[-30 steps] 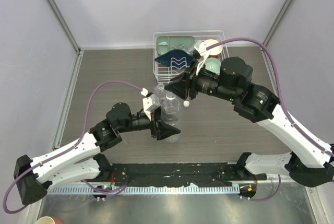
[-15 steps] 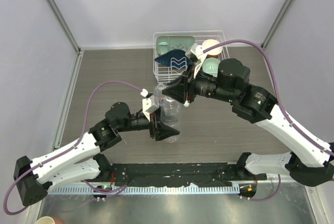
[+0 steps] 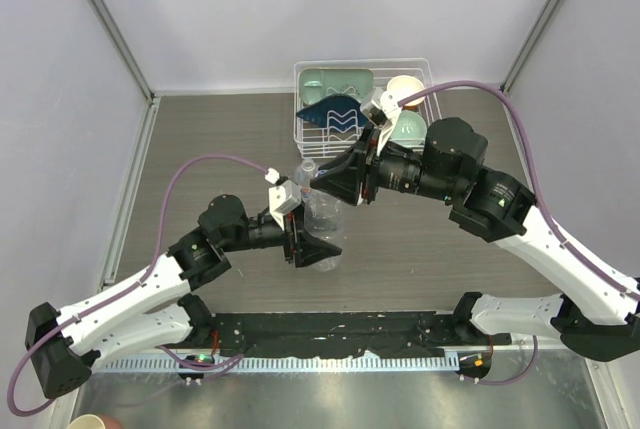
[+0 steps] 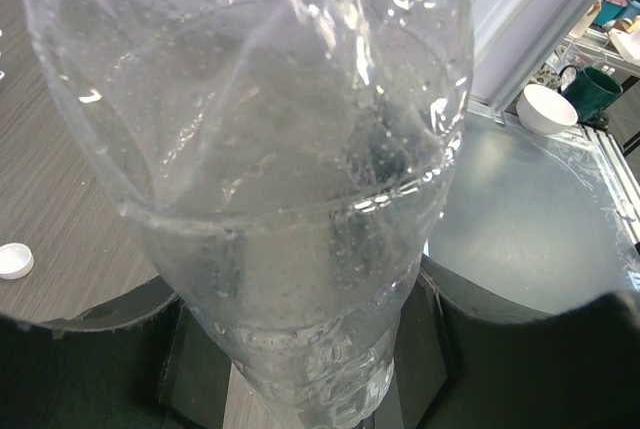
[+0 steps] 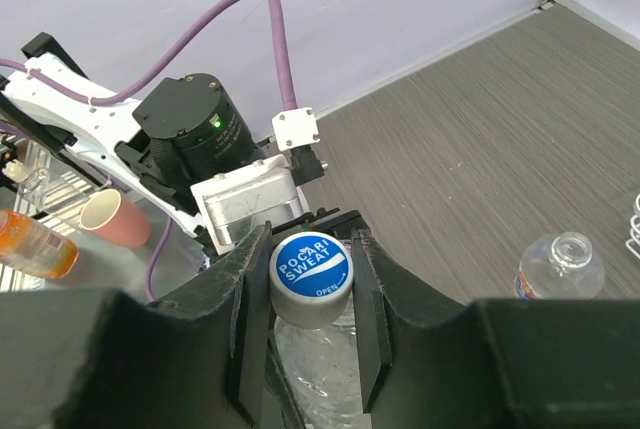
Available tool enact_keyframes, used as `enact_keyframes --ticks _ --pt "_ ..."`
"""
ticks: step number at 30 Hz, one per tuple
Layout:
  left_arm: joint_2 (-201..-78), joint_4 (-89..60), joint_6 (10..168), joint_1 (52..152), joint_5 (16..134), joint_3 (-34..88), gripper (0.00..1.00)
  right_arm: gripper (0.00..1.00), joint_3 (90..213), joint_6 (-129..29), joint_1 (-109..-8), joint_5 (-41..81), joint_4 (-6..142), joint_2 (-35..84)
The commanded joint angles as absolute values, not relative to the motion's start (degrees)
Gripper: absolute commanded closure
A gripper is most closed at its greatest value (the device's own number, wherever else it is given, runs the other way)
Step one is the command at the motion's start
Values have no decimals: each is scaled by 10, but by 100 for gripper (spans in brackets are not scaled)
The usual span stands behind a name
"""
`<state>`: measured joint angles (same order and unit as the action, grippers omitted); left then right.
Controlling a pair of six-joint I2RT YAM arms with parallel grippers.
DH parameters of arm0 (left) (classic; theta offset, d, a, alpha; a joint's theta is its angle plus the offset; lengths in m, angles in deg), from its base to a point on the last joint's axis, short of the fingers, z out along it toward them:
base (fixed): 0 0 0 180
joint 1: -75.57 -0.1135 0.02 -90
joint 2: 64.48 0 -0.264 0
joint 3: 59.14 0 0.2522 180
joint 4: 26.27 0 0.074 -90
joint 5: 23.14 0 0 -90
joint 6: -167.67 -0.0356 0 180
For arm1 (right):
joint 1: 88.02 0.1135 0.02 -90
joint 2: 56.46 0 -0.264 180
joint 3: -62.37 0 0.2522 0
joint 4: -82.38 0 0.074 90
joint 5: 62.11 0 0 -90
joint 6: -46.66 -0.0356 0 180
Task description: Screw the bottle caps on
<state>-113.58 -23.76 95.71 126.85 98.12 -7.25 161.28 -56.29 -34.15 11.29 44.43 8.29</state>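
At the middle of the grey wood-grain bench (image 3: 200,149), the left end effector (image 3: 316,245) is clamped on the lower body of a small clear plastic bottle (image 3: 322,211) – in the left wrist view its crinkled wall fills the frame between the two dark fingers. At the bottle's top, the right end effector (image 5: 309,245) is closed on a round cap with a blue printed top (image 5: 312,265), one finger against each side. The cap sits on this bottle's neck, though how far it is threaded cannot be told. A second clear plastic bottle (image 5: 563,261) stands just beside the held one with its neck open, towards a white wire dish rack (image 3: 296,99) holding bowls at the back of the bench. A tiny round white cap (image 4: 14,261) lies loose on the bench – apart from the held bottle
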Motion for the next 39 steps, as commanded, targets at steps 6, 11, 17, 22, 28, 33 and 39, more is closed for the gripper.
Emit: enact_keyframes --ticks 6,11,17,22,28,33,39 --pt "-1127 -268 964 1262 987 -61 100 96 1586 -565 -327 130 467 85" --pt "-1126 -264 961 1262 1012 -62 100 96 1589 -544 -327 202 472 74" --pt "-1126 -270 961 1262 1015 -62 100 96 1594 -526 -327 219 460 76" --pt "-1129 -275 959 1262 1007 -66 100 96 1599 -532 -327 174 452 86" --pt "-1126 -276 960 1261 1014 -63 100 96 1586 -527 -325 167 438 97" --pt "-1123 -275 961 1260 1023 -58 100 96 1574 -514 -326 196 438 100" --pt "-1114 -282 963 1249 1016 -62 100 96 1566 -500 -325 216 412 88"
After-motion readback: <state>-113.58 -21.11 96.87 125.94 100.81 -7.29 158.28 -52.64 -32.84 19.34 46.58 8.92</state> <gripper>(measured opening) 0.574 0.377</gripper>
